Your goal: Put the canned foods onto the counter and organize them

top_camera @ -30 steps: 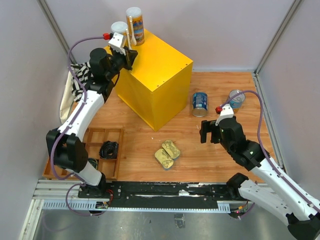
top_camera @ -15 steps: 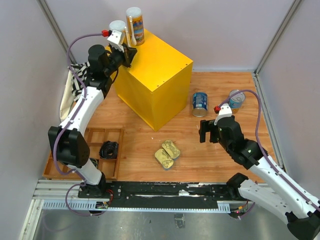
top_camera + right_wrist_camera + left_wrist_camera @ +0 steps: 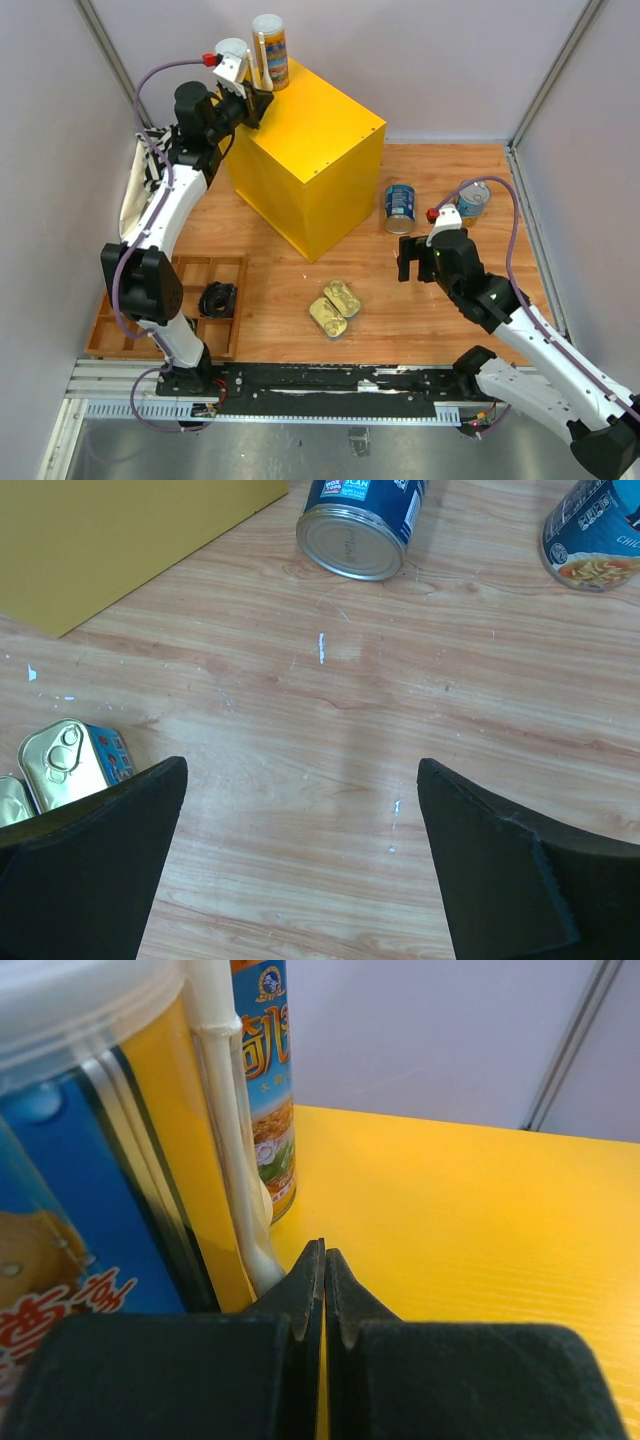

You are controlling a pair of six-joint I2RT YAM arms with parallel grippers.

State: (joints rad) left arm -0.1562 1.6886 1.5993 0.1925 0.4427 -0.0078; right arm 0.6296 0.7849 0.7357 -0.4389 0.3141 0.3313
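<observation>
The yellow bench (image 3: 320,150) is seen carrying both tall cans (image 3: 90,1160) at its far corner: one just left of the left gripper (image 3: 322,1290), which is closed on nothing, the other (image 3: 262,1090) just ahead of it. The right gripper (image 3: 300,780) is spread wide and empty over the wooden bench (image 3: 330,710), with two blue cans (image 3: 362,520) ahead of it and the gold tins (image 3: 72,760) to its left. The nearer tall can, judged close to the edge, could be toppled if the left gripper is swept sideways

L tool (image 3: 262,102) shifted slightly fwd over counter (image 3: 320,120); R tool (image 3: 413,265) edged fwd-left.
</observation>
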